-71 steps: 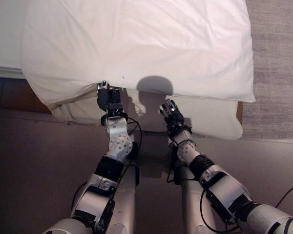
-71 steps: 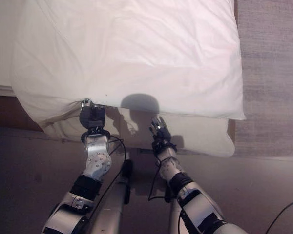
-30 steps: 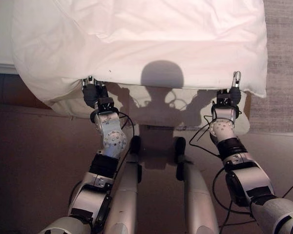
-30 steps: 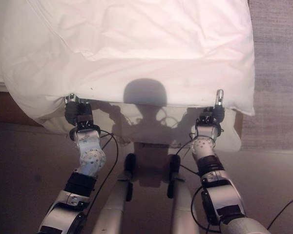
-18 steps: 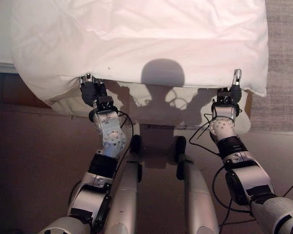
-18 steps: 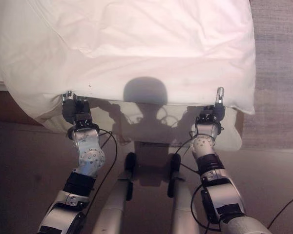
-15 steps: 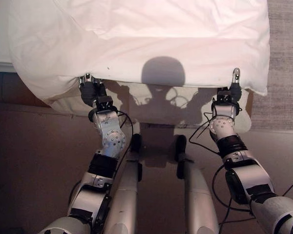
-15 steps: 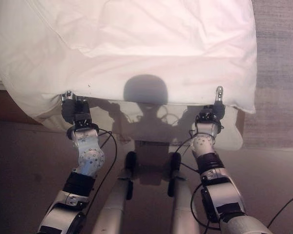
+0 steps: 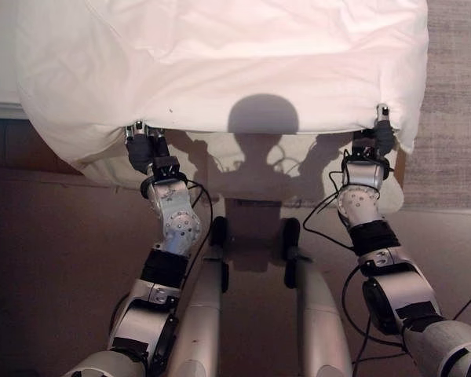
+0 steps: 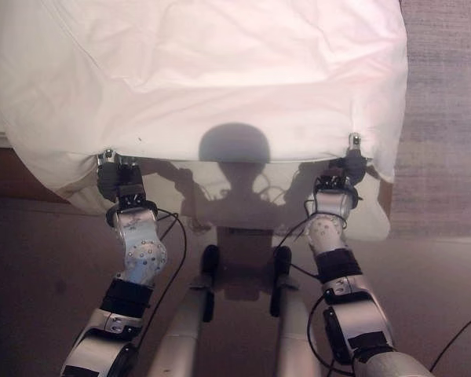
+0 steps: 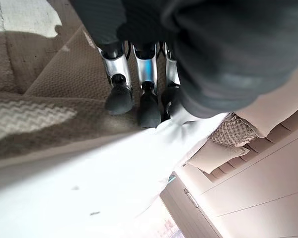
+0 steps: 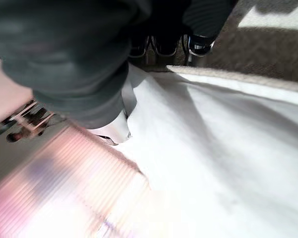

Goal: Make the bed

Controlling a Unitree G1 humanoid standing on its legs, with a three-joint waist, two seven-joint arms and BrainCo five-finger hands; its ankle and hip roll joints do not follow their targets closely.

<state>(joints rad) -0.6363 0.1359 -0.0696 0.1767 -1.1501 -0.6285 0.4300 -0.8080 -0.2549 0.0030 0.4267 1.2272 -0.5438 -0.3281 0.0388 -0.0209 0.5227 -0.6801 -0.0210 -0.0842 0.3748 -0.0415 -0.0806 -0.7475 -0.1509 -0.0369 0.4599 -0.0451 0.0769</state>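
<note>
since a moment ago the right hand point(image 9: 374, 142) has closed down on the near right corner of the white duvet point(image 9: 243, 63), its raised finger now folded onto the hem. left hand point(image 9: 144, 146) stays pinched on the same hem toward the near left corner, fingers point(image 11: 141, 94) curled under the cloth in its wrist view. duvet lies spread over the bed point(image 9: 243, 169), its near edge stretched between the two hands, above the brown carpet point(image 9: 55, 259).
</note>
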